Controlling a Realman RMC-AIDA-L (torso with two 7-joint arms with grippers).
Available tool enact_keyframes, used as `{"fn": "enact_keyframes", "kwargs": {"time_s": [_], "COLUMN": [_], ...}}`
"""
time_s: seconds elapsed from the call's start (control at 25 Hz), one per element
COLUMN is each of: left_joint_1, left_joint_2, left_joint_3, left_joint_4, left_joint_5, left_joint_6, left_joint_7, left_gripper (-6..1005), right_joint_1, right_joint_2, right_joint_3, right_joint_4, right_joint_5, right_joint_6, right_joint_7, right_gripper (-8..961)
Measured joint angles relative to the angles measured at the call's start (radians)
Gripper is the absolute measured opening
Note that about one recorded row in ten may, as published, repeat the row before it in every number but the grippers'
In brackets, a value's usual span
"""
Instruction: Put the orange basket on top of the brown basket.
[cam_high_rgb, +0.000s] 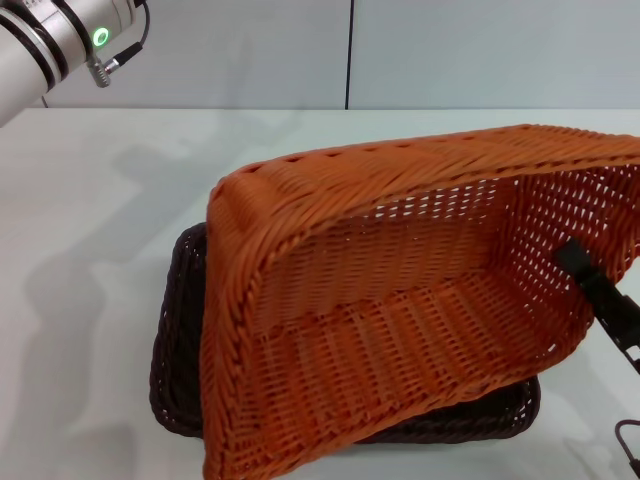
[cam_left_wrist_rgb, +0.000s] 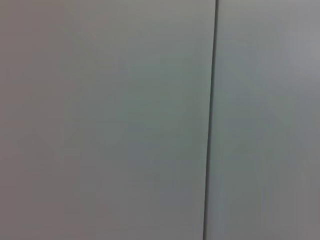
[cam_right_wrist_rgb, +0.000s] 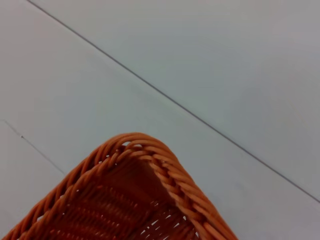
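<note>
Even, bright overhead light — soft shadows on the table (cam_high_rgb: 90, 300); left wrist view blurred.

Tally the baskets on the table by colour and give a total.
Orange basket: 1, tilted, held by the right gripper over the brown one.
Brown basket: 1, flat on the table.
Total: 2

Woven wicker over a smooth matt table

You see the bright orange woven wicker-style basket (cam_high_rgb: 400, 300) with a rough open weave and faint sheen, the near-black brown wicker basket (cam_high_rgb: 175, 340) equally rough, the white table (cam_high_rgb: 90, 200) smooth, and the left arm's glossy silver metal casing (cam_high_rgb: 50, 40).
</note>
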Motion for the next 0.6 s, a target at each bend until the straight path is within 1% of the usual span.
{"fn": "enact_keyframes", "kwargs": {"time_s": [0.28,0.6], "left_joint_1": [-0.002,-0.007], "left_joint_2": [0.000,0.000], "left_joint_3": [0.000,0.000], "left_joint_4": [0.003,0.010], "left_joint_5": [0.000,0.000], "left_joint_6": [0.002,0.003], "left_joint_7": [0.000,0.000], "left_gripper": [862,862], "right_joint_1": [0.020,0.019], "right_joint_2": [-0.003,-0.007], "right_joint_3": [-0.008,-0.010], "right_joint_4": [-0.007,-0.026], "right_joint_5": [-0.031,-0.032], "right_joint_6": [-0.003,-0.020], "right_joint_7": [0.004,0.014], "right_gripper": [338,348]}}
